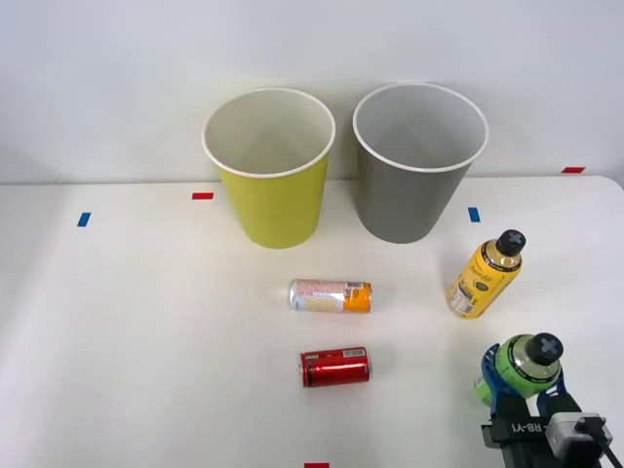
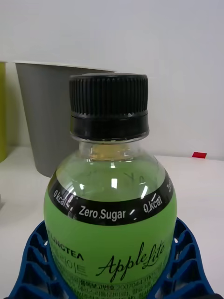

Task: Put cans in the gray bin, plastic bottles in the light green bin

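Right gripper [image 1: 519, 388] clamps the green bottle [image 1: 526, 366] upright; we see the light green bin [image 1: 270, 195] far forward-left of it.

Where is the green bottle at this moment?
The green bottle stands upright at the table's near right in the front view, between the right gripper's blue fingers, just nearer than the yellow bottle.

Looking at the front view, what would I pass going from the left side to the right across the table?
Yellow-green bin → red can → gray bin → yellow bottle → green bottle, between the blue fingers of the right gripper.
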{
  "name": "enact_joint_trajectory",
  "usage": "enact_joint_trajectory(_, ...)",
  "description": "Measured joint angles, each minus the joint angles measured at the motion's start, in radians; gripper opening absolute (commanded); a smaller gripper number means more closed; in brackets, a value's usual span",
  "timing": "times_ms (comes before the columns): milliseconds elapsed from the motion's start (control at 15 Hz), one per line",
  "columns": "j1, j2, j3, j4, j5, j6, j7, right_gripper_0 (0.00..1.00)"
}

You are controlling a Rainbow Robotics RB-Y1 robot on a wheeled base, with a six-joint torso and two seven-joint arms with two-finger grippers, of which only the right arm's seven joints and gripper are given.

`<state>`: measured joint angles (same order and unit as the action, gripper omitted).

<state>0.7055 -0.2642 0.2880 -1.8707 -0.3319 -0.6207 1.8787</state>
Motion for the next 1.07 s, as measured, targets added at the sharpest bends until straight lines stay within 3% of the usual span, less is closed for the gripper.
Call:
enact_joint_trajectory(200, 0.053, -0.045, 0.001, -0.099, 0.057, 0.073, -0.043, 0.00)
enact_joint_trajectory(533, 0.074, -0.121, 0.003, -0.263, 0.186, 0.169, -0.261, 0.00)
enact_joint_trajectory(1067, -0.266, -0.158, 0.013, -0.344, 0.188, 0.417, -0.421, 0.00)
